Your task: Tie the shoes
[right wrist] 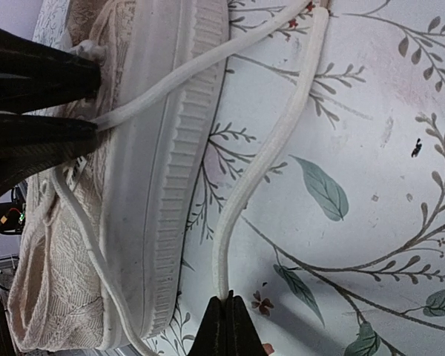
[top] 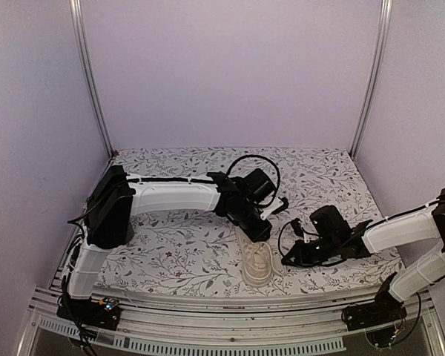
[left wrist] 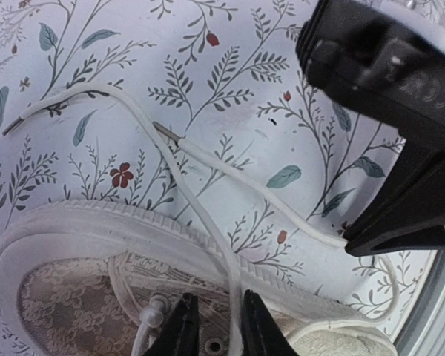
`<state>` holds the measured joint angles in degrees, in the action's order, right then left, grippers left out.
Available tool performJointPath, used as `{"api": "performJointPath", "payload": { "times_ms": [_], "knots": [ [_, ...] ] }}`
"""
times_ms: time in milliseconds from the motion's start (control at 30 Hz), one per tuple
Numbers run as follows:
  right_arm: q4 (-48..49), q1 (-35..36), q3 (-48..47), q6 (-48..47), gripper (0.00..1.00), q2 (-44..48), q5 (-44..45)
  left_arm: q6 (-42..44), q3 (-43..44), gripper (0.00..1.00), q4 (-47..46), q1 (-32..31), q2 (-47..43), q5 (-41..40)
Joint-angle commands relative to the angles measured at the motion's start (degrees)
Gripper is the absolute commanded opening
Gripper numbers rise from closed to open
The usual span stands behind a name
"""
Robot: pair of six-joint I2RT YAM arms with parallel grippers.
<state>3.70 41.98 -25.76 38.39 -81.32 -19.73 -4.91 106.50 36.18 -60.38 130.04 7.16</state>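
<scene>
The cream low-top fabric sneaker [top: 257, 263] lies on the floral-print table [top: 170, 245] near its front edge, between the two arms. To my eye it is light enough to skid under a hard tug, with a soft upper and a stiffer ribbed rubber sole [right wrist: 170, 148]. The right gripper [right wrist: 226, 308] is clamped on one pale lace strand [right wrist: 274, 148] beside the sole, while the left gripper [left wrist: 216, 304] hangs over the sneaker, its fingers [left wrist: 182, 326] narrowly apart astride the other lace strand [left wrist: 224, 256]; whether it truly pinches I can't tell. Those limp, thin strands are the place to take hold, near their free ends, though they look apt to slip from a loose pinch.
</scene>
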Motion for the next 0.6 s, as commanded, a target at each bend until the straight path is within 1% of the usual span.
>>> {"api": "performJointPath", "payload": {
  "times_ms": [0, 67, 267, 300, 433, 567],
  "knots": [
    [0.87, 0.04, 0.65, 0.7, 0.02, 2.16, 1.49, 1.18, 1.75, 0.21, 4.82, -1.91, 2.31, -3.8],
    [0.66, 0.05, 0.74, 0.95, 0.02, 2.98, 2.09, 1.19, 1.75, 0.2, 5.32, -2.28, 2.35, -4.44],
    [-0.63, 0.04, 1.17, 2.26, 0.02, 6.14, 5.33, -0.27, 0.4, 0.0, 4.89, -2.52, 0.73, -6.82],
    [-0.89, 0.04, 1.26, 2.57, 0.02, 6.97, 6.01, -1.09, -0.27, 0.0, 3.95, -2.48, 0.13, -7.25],
    [-2.6, 0.04, 0.92, 3.34, 0.02, 11.41, 9.24, -6.0, -6.07, 0.0, -4.46, -1.56, -4.82, -5.81],
    [-3.85, -0.05, -1.28, 3.38, 0.02, 16.38, 12.99, -13.44, -16.21, 0.0, -18.04, 0.97, -11.5, 2.27]
  ]
}}
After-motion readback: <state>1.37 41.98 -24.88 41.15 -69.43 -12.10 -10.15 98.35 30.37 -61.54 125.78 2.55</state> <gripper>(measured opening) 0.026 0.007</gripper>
